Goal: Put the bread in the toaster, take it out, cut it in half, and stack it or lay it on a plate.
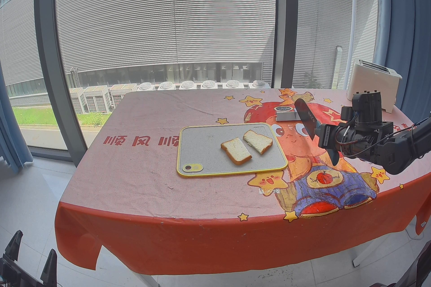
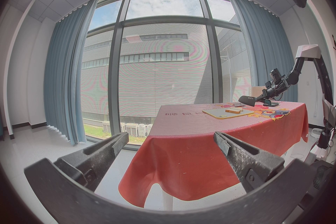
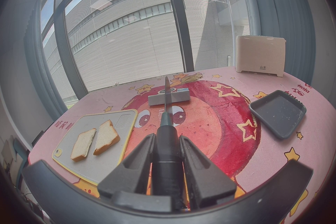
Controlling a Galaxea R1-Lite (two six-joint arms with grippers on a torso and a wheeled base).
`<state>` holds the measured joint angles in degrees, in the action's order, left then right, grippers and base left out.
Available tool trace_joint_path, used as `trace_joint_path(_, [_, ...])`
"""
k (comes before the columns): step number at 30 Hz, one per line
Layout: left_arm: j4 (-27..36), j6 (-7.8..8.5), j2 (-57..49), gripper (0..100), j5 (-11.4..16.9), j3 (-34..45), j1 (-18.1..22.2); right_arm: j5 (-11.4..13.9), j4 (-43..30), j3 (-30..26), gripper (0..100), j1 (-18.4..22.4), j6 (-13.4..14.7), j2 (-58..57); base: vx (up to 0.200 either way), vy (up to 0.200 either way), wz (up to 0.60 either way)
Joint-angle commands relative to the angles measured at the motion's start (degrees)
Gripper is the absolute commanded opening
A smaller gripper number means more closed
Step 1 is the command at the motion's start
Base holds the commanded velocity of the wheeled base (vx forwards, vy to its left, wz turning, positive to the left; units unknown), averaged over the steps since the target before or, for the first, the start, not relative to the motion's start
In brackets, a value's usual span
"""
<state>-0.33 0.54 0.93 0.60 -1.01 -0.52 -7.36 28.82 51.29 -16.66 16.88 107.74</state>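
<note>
A black-handled knife [image 3: 167,137] is gripped by the right fingers [image 3: 201,168], with 2 pale bread halves [image 1: 236,150] laid on a grey yellow-rimmed board [image 1: 202,149] to their left; the left fingers [image 2: 246,161] are spread, empty.

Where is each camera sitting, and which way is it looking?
Head view: on the head, looking down at the table; right claw holding the knife shows.
Left wrist view: low beside the table, facing the window; open left claw in front.
Right wrist view: above the table, looking along the knife; own claw shows.
All share the bread halves.
</note>
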Motion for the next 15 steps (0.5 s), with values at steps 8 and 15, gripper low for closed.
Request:
trace_joint_path(8, [0.0,-0.01,-0.9,100,0.0,1.0,0.0,0.1,0.0,0.0,0,-0.6,0.0,-0.2,0.000,0.000,0.00])
trace_joint_path(15, [0.0,-0.01,-0.9,100,0.0,1.0,0.0,0.0,0.0,0.0,0,-1.0,0.0,-0.1,0.000,0.000,0.00])
